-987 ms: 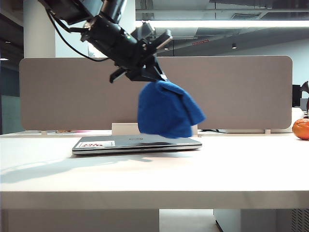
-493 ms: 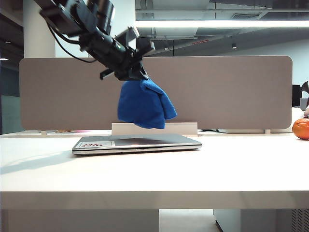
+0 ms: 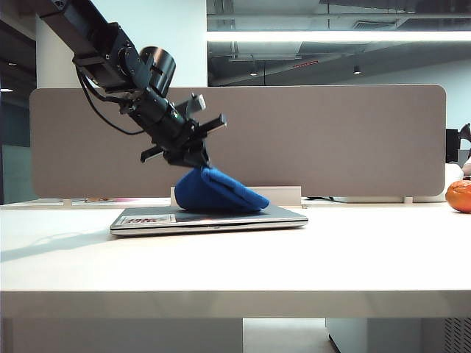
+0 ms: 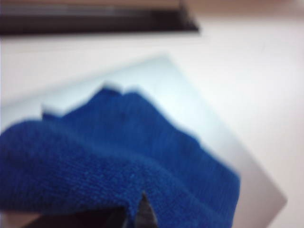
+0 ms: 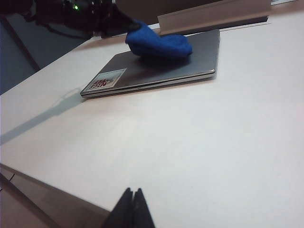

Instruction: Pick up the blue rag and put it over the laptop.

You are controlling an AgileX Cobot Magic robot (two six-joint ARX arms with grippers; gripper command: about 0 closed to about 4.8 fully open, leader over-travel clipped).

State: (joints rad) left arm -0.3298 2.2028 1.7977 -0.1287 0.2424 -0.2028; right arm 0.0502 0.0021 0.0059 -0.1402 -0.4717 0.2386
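Blue rag (image 3: 218,193) is pinched by left gripper (image 3: 193,158) from its left end, bunched over laptop (image 3: 283,215) centre; right gripper (image 5: 133,207) is parked clenched, well off

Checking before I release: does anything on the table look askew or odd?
Only the blue rag: it sits bunched in a heap on the closed laptop, not spread over it. The left gripper pinches its top edge. The right gripper is shut, clear of the laptop.
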